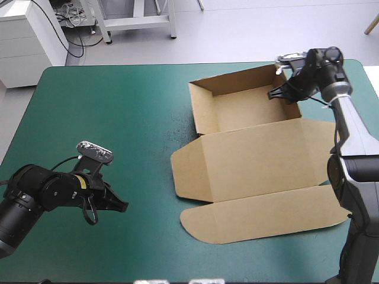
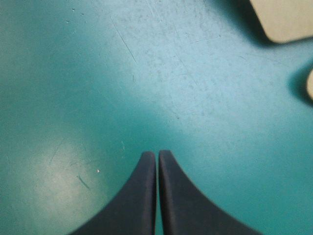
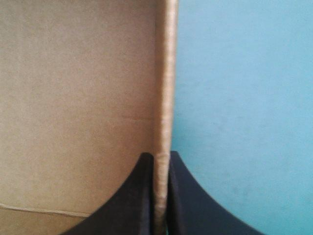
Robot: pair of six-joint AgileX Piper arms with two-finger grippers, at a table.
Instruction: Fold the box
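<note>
Pinching the right wall (image 3: 164, 98) of the brown box (image 1: 254, 160), my right jaws are clamped on that thin upright board at the far right of the teal-green tabletop (image 1: 118, 118). Pulling sideways could, I judge, buckle the wall, untuck it, or drag the whole tray askew. Its lid lies flat, toward the near edge. My left jaws are clenched on nothing, near left, well apart from the box.
</note>
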